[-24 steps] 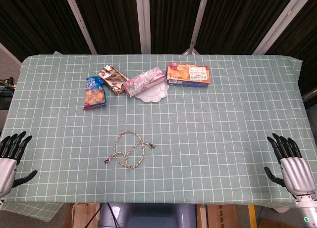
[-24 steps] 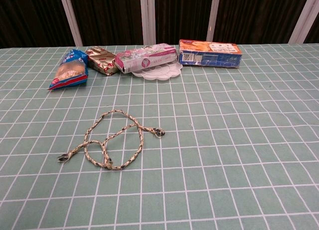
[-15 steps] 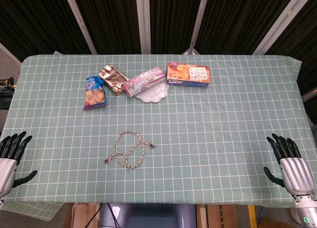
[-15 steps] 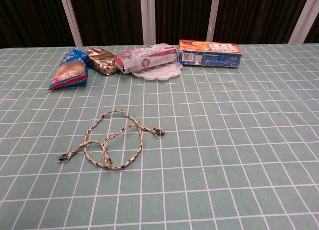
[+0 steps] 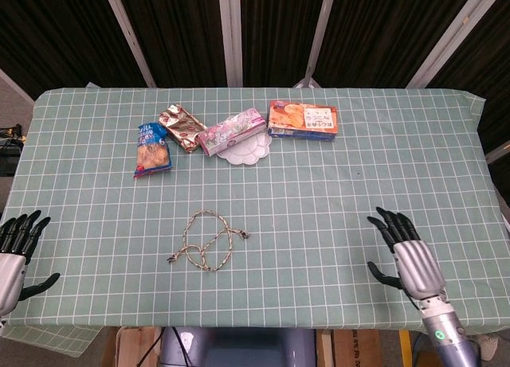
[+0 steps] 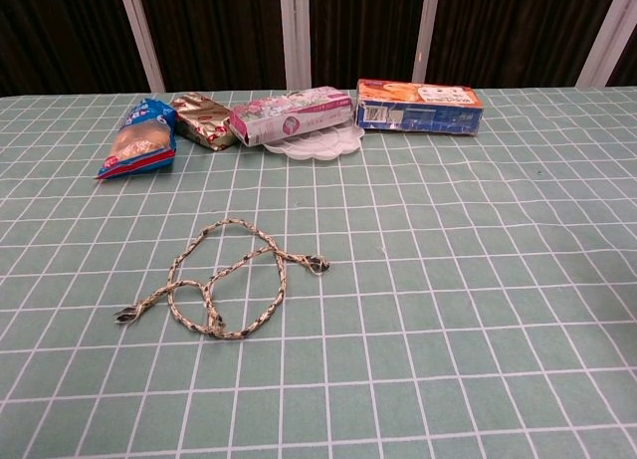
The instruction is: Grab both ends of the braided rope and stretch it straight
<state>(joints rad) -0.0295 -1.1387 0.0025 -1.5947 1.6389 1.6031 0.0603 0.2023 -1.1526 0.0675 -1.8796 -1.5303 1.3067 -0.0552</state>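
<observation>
The table (image 5: 335, 192) is covered edge to edge in a green checked cloth, and most of it is bare. Along the far edge, from the left to just right of the middle, there's a row of snack stuff: an orange box (image 5: 302, 119), a pink box (image 5: 232, 131) resting partly on a white scalloped dish (image 5: 247, 153), a brown packet (image 5: 182, 127) and a blue bag (image 5: 151, 148).

The right hand (image 5: 406, 254) hovers palm-down over the near right part of the table, fingers spread and holding nothing. The left hand (image 5: 16, 251) sits at the near left corner, half off the edge, fingers also fanned out and empty. Neither one shows in the chest view.

The braided rope (image 5: 207, 240) lies near the front edge, left of centre, coiled into a loose pretzel that crosses over itself. It looks thin, light and totally floppy, so it probably won't resist at all, but the overlapping loops could snag when pulled. The spots to pinch are the two frayed tips: one end (image 6: 125, 316) pokes out toward the left, the other end (image 6: 318, 266) points right. Both lie flat on the cloth, so pinching something that skinny looks fiddly.

Rope sits between the hands, well apart from both. The left tip faces the left hand and the right tip faces the right hand, so no crossing over seems needed.
</observation>
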